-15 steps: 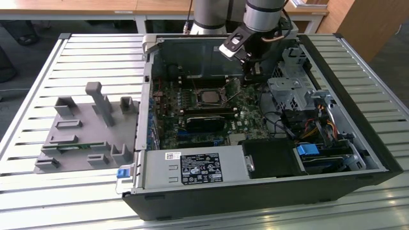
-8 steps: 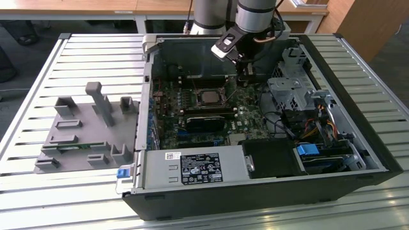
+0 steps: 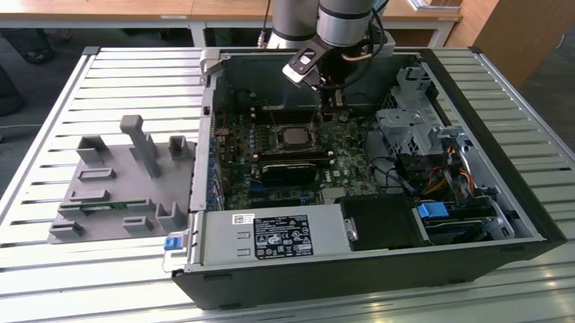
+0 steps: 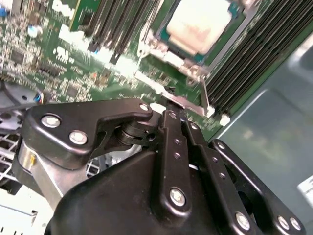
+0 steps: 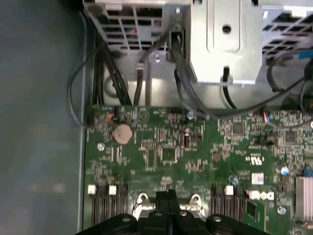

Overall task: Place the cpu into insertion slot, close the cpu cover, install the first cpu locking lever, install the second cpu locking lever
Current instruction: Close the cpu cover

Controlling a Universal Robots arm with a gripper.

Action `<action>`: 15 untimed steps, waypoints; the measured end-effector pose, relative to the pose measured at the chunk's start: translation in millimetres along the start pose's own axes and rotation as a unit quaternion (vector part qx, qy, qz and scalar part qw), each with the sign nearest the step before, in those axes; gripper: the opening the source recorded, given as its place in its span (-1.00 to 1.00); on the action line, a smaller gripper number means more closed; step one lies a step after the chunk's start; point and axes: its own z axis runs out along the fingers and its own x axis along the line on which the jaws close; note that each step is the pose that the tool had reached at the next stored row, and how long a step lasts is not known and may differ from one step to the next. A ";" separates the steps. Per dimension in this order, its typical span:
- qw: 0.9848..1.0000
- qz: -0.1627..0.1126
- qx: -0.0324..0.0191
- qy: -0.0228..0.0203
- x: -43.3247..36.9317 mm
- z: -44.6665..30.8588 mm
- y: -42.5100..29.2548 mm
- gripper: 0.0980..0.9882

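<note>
**Exterior view, from its left to its right.**
- Slatted metal table.
- Grey moulded fixture, standing on the table right beside the case.
- Open computer case, lying on its side with open room above the board.
- Power supply, at the near edge of the case, with a printed label and a blue tab at its corner.
- Insertion slot, mid-board.
- Tool, coming down from the arm just beyond the slot.
- Drive cage, with cables beside it.

**Second wrist view.**
- The cpu sits in the slot, with the cpu cover standing open beside it.
- Memory slots flank it on both sides.
- The tool is closed, with its tips at the raised cpu cover. I cannot tell whether they pinch it.

**First wrist view.**
- Tool, its fingers pressed together.
- Coin battery on the board.
- Case wall close along the board's edge.
</note>
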 end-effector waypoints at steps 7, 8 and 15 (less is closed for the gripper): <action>1.000 0.000 0.000 0.000 0.1 1.8 -15.1 -0.98; 1.000 0.000 0.000 0.000 0.0 2.2 -16.6 -0.98; 1.000 0.000 0.000 0.000 0.1 7.1 -26.7 -0.98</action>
